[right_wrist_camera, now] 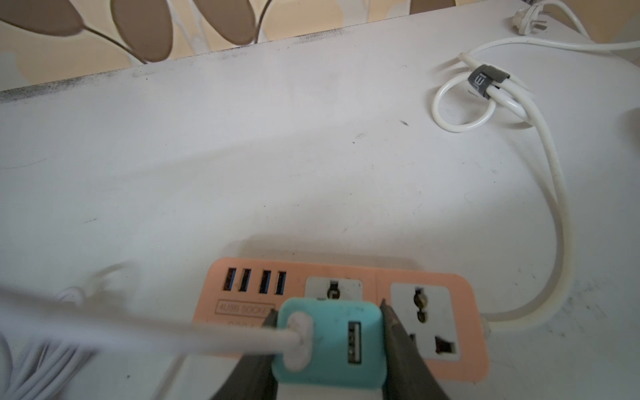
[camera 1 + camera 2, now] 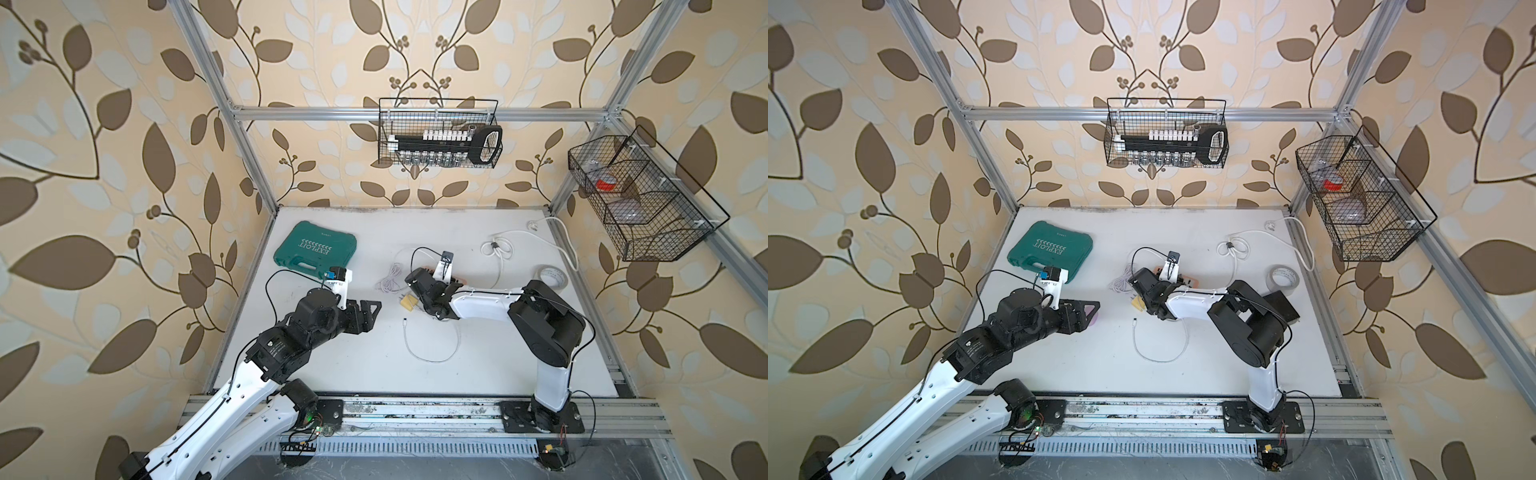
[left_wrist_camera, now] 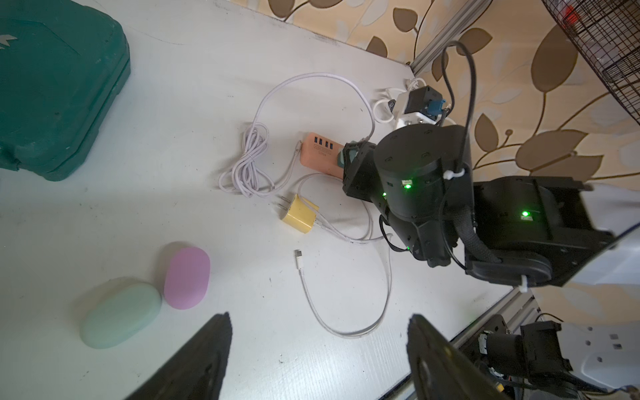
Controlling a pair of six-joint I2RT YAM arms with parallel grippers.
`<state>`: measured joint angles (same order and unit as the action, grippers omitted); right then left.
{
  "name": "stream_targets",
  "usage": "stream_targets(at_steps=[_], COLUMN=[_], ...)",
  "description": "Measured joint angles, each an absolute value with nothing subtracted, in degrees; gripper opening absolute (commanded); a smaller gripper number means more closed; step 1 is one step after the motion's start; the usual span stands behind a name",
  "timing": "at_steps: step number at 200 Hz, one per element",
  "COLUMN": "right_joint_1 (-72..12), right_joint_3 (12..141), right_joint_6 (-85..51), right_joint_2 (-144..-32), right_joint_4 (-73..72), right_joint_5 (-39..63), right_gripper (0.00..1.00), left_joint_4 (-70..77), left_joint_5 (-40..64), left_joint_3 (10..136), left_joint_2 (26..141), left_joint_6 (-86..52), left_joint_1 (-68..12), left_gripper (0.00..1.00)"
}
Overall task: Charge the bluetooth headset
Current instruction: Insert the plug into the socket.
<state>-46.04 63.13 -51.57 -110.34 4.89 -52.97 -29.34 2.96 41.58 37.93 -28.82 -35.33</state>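
Right, the action is all on the right arm: the right pincer (image 1: 329, 311) has its two dark jaws pressed against the sides of a teal USB adapter (image 1: 332, 349), gripping it firmly. A white cable (image 1: 173, 332) is plugged into one of the adapter's two ports, and the port beside it is bare. The adapter sits directly over the first socket of the peach power strip (image 1: 464, 349), hiding that socket's lower half (I can't tell whether its prongs are seated). The strip's four USB slots are in plain sight just beside the grip.

Over to the left arm: the left pincer (image 3: 318, 317) hangs above the desk (image 2: 498, 353) with its jaws spread wide and nothing between them. A pink earbud case (image 3: 187, 277) and a mint earbud case (image 3: 121, 313) lie on the desk touching each other, both shut, just beside one of the jaws. In a top view only a sliver of pink peeks out from under that arm.

Between the arms, a yellow charger (image 3: 299, 214) lies on its side with its prongs bare. Its thin lead loops round to a loose connector (image 3: 298, 255) that rests on the desk, apart from both cases. A green tool case (image 2: 316, 249) sits at the back left.
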Motion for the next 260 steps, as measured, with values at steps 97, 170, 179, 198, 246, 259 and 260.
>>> stream_targets(at_steps=[97, 170, 179, 198, 246, 259, 260], right_joint_1=[-44.4, -42.7, -42.8, -42.8, -42.8, -42.8, -42.8], right_joint_3=[63.4, 63.9, 63.8, 63.9, 63.9, 64.1, 64.2], right_joint_6=[-51.3, -50.1, -50.1, -50.1, -49.5, -49.3, -49.2], right_joint_2=[-110.3, -110.3, -110.3, -110.3, -110.1, -110.1, -110.1], right_joint_4=[4.5, 4.3, 4.3, 4.3, 4.9, 5.4, 5.4], right_joint_5=[-51.4, -50.0, -50.0, -50.0, -49.9, -49.7, -49.7], right_gripper=[0.28, 0.29, 0.3, 0.34, 0.43, 0.47, 0.47], left_joint_4=[-29.3, -29.3, -29.3, -29.3, -29.3, -29.3, -29.3], left_joint_5=[3.0, 3.0, 3.0, 3.0, 2.9, 2.9, 3.0], left_joint_3=[41.6, 41.6, 41.6, 41.6, 41.5, 41.5, 41.5], left_joint_2=[37.9, 37.9, 37.9, 37.9, 37.9, 37.9, 37.9], left_joint_6=[-29.0, -29.0, -29.0, -29.0, -29.0, -29.0, -29.0], left_joint_1=[-35.3, -35.3, -35.3, -35.3, -35.3, -35.3, -35.3], left_gripper=[0.82, 0.82, 0.82, 0.82, 0.82, 0.82, 0.82])
